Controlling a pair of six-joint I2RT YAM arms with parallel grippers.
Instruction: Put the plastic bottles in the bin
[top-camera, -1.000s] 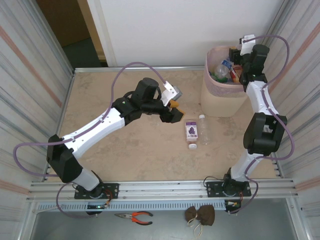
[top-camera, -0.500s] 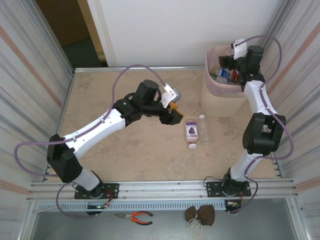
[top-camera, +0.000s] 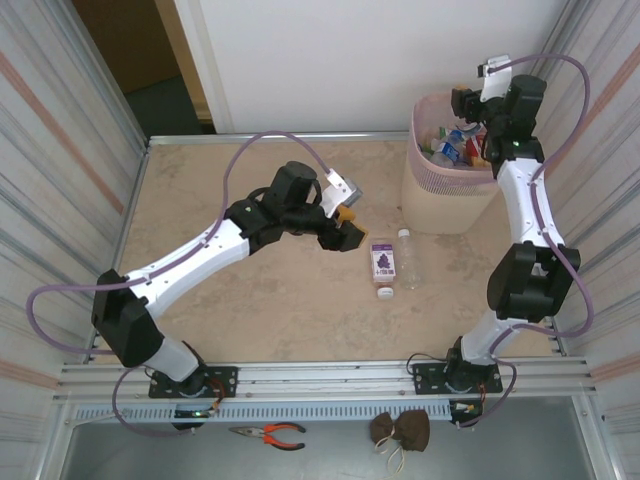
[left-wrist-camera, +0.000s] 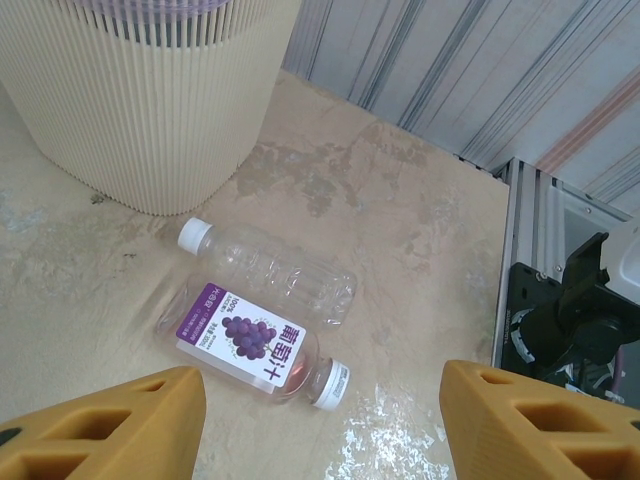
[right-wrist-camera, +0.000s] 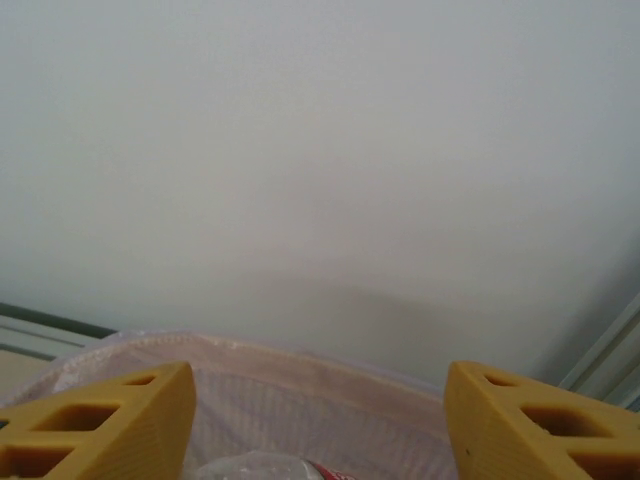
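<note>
Ahead of our left hand, spread and empty, two bottles lie side by side on the table; our right hand, also spread, hangs above the bin.

The beige bench carries the bin; near it, a grape-labelled bottle and a clear bottle lie side by side.

Bin: top clear of the upper edge. Bottles inside it: jumbled, too small to count.
</note>
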